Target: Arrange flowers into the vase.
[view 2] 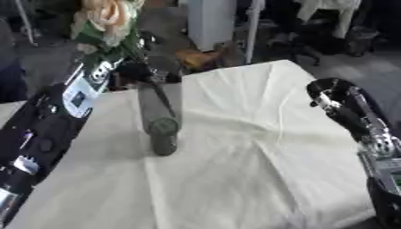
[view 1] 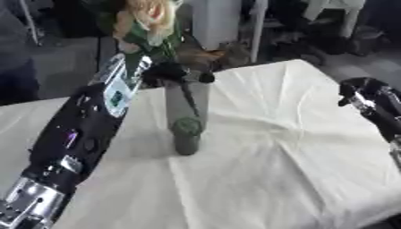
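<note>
The left hand point(view 1: 168, 71) is raised above the far side of the table, its dark fingers curled round the stems of a flower bunch point(view 1: 147, 22); the peach and cream blooms with green leaves stand above the hand, against the floor beyond the table edge. Below the hand, the grey-green vase point(view 1: 186, 129) stands upright on the white tablecloth point(view 1: 282, 147), its round mouth facing the camera; the stems reach down through the vase's mouth into it. The left forearm point(view 1: 86, 129) runs from the lower left corner up to the hand. The right hand point(view 2: 333, 96) shows at the right edge, over the cloth and well apart from the vase; whether its fingers are spread or curled cannot be told.
</note>
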Motion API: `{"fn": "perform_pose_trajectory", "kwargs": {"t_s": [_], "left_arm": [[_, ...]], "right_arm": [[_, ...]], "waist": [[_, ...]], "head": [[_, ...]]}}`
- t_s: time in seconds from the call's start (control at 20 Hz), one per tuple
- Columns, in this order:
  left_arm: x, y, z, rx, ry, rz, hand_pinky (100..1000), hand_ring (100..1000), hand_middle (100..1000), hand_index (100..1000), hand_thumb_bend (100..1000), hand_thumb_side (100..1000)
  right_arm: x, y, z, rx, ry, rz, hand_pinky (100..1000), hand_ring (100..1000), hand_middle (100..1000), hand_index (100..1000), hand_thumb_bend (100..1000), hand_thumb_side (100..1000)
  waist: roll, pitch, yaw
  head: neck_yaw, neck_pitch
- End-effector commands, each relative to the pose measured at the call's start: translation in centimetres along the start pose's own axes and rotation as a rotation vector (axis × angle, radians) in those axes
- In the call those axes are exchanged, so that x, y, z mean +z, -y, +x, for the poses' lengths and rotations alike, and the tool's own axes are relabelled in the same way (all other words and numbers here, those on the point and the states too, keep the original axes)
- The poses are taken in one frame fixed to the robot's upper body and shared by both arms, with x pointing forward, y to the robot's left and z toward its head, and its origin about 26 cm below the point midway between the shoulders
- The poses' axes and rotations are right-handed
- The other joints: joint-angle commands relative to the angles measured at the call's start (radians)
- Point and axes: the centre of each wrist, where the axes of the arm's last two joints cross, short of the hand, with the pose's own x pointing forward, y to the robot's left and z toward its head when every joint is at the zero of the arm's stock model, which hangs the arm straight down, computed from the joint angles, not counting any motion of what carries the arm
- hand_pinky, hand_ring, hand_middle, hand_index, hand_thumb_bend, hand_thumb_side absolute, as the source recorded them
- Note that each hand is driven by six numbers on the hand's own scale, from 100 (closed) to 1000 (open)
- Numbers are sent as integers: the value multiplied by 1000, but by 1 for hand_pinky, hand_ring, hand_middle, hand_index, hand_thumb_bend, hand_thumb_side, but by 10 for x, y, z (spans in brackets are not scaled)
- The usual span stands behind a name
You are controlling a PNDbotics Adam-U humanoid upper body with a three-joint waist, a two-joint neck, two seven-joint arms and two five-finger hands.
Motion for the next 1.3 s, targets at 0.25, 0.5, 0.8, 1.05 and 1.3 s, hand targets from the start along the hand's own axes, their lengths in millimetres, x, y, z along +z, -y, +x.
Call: {"fn": "perform_pose_trajectory", "kwargs": {"t_s": [0.25, 0.5, 0.8, 1.05, 1.3], "left_arm": [[6, -21, -9, -141, -45, -38, 889, 866, 862, 936, 1000, 862], [8, -19, -13, -188, -56, -82, 888, 871, 861, 936, 1000, 866], [9, -17, -15, -171, -52, -87, 888, 861, 859, 936, 1000, 874], [10, -19, -16, -151, -44, -62, 890, 857, 866, 938, 1000, 924], [12, -24, -16, -125, -37, -13, 892, 852, 871, 941, 1000, 1000]], "right_arm": [[-6, 11, 9, 32, 26, -11, 629, 503, 539, 706, 507, 561], [-6, 12, 8, 33, 24, -13, 629, 503, 539, 706, 508, 561], [-6, 12, 8, 33, 24, -13, 629, 503, 539, 706, 511, 561], [-6, 12, 8, 34, 21, -15, 629, 502, 538, 706, 513, 560], [-6, 12, 7, 34, 20, -16, 629, 502, 538, 706, 514, 560]], "waist": [[-3, -11, 4], [-3, -11, 8], [-6, -10, 13], [-6, -10, 15], [-7, -10, 18]], "head": [[-5, -2], [-10, -2], [-13, -2], [-13, -7], [-18, -7]]}}
